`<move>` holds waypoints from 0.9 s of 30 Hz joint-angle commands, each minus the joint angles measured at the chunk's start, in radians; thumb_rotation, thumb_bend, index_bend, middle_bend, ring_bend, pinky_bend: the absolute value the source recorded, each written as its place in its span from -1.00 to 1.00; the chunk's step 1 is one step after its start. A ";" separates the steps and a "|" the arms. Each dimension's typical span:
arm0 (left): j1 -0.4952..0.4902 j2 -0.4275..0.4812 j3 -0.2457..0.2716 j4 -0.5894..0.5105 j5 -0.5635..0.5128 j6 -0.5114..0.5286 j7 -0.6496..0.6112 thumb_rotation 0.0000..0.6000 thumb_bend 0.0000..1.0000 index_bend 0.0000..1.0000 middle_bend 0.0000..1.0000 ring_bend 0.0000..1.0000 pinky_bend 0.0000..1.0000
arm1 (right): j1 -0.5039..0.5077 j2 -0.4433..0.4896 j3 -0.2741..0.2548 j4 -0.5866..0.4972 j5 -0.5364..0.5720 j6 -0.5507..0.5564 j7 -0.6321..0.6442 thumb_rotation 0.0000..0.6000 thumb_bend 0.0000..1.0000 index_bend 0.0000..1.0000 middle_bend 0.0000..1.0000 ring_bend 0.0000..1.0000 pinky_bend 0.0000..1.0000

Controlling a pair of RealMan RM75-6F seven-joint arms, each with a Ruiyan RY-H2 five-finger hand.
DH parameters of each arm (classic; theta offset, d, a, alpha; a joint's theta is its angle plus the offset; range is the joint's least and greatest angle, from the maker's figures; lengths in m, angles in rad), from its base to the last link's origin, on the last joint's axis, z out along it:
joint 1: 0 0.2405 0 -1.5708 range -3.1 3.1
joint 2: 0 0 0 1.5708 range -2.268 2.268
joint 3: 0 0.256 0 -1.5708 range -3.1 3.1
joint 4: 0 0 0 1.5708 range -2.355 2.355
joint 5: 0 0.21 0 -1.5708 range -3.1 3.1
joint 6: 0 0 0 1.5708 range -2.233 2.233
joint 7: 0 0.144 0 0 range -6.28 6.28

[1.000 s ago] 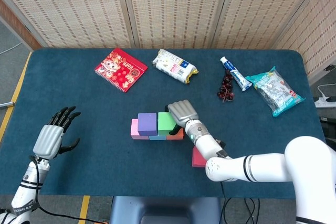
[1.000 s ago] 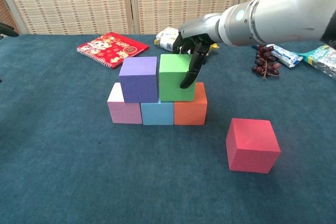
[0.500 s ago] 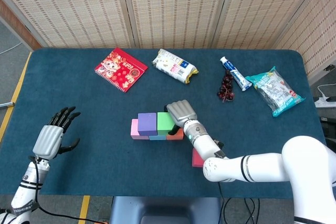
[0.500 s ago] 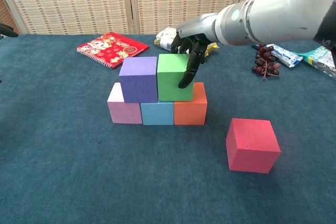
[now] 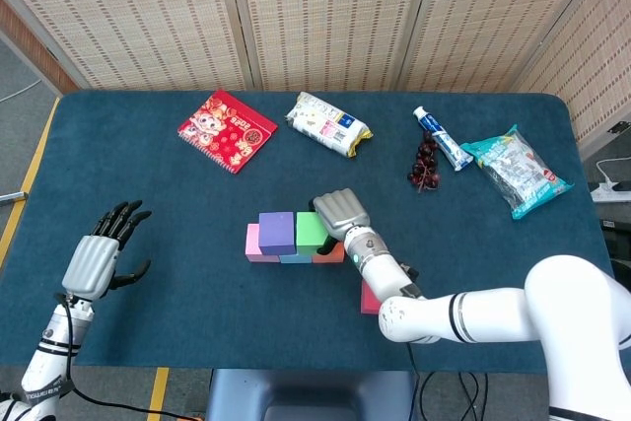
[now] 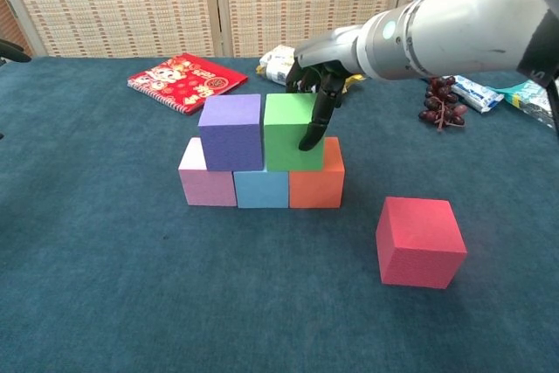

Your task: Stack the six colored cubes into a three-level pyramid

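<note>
Pink (image 6: 205,183), light blue (image 6: 262,188) and orange (image 6: 316,185) cubes form a row on the blue table. On top of them sit a purple cube (image 6: 231,131) and a green cube (image 6: 288,133), side by side. My right hand (image 6: 316,72) reaches to the green cube from the right and grips it, with one dark finger down its front right face. A red cube (image 6: 419,242) lies alone to the right front; in the head view it (image 5: 371,298) is partly hidden under my right forearm. My left hand (image 5: 99,253) hovers open, far left, holding nothing.
Along the back of the table lie a red booklet (image 5: 227,130), a snack pack (image 5: 328,123), dark grapes (image 5: 424,165), a toothpaste tube (image 5: 441,137) and a plastic bag (image 5: 518,170). The table's front edge runs close below the red cube.
The green cube and my right hand shifted a little left, then back right, atop the row. My left hand has not moved.
</note>
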 commanded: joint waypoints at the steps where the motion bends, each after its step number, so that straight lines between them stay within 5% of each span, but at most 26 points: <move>1: 0.001 0.000 0.000 0.001 0.001 0.001 -0.003 1.00 -0.37 -0.72 -0.90 -1.00 -0.73 | 0.000 -0.003 0.002 0.001 -0.001 0.002 -0.001 1.00 -0.43 0.07 -0.01 -0.18 -0.15; 11: 0.003 -0.002 0.000 0.006 0.003 0.002 -0.012 1.00 -0.37 -0.72 -0.90 -1.00 -0.73 | 0.002 -0.015 0.003 0.007 0.003 0.010 -0.013 1.00 -0.43 0.00 0.00 -0.20 -0.18; 27: 0.002 -0.008 0.002 0.018 0.009 -0.001 -0.022 1.00 -0.37 -0.73 -0.90 -1.00 -0.73 | -0.015 0.008 -0.006 -0.036 -0.015 -0.002 -0.013 1.00 -0.43 -1.00 -0.50 -0.58 -0.42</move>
